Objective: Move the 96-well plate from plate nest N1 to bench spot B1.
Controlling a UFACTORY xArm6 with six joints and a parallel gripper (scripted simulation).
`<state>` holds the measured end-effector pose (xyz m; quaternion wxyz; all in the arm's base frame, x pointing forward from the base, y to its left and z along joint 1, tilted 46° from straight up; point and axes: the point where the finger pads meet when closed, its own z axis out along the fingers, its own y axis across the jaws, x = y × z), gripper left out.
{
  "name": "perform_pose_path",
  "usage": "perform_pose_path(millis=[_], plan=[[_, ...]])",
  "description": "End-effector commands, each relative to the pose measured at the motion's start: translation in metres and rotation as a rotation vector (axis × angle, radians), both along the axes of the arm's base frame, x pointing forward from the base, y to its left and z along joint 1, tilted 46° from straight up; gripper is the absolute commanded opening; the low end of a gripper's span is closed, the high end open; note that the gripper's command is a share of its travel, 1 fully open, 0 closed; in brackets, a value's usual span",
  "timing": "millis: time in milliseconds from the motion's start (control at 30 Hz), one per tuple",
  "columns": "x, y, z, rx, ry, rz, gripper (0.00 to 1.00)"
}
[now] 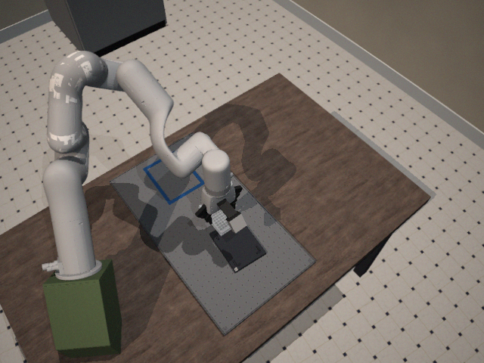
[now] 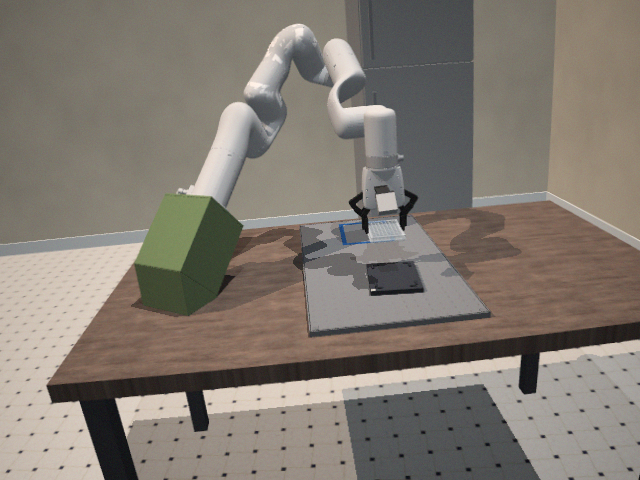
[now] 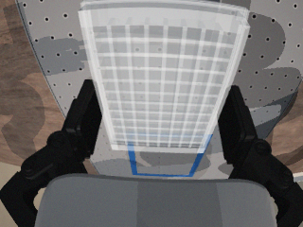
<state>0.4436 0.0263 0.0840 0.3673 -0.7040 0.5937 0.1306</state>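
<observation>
Under plate point(image 3: 166, 82), wrist-cam only: outline point(image 3: 167, 170).

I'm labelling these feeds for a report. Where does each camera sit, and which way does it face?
Top: high above, angled down at the table; whole arm and green base show.
Exterior: beside the table, level, facing the wall; whole arm shows.
Wrist: on the gripper, looking down; black fingers show.
All share the clear plate held above the grey deck, near the blue outline.

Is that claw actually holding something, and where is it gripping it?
Yes. The claw holds the clear 96-well plate by its two long sides, one black finger against each, lifted above the deck.
</observation>
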Motion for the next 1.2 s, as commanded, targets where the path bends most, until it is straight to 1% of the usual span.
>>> perform_pose_path(millis=[0,100,600,667,1167], plan=[[-0.005,0.012,0.011,-0.002,-0.003,-0.002,0.0],[-0.006,0.015,0.013,-0.002,-0.002,-0.002,0.0],[-0.022,0.053,0.041,-0.002,-0.002,-0.002,0.0],[-0.022,0.053,0.041,-0.002,-0.002,-0.002,0.0],[-0.038,0.091,0.07,-0.002,-0.003,-0.002,0.0]])
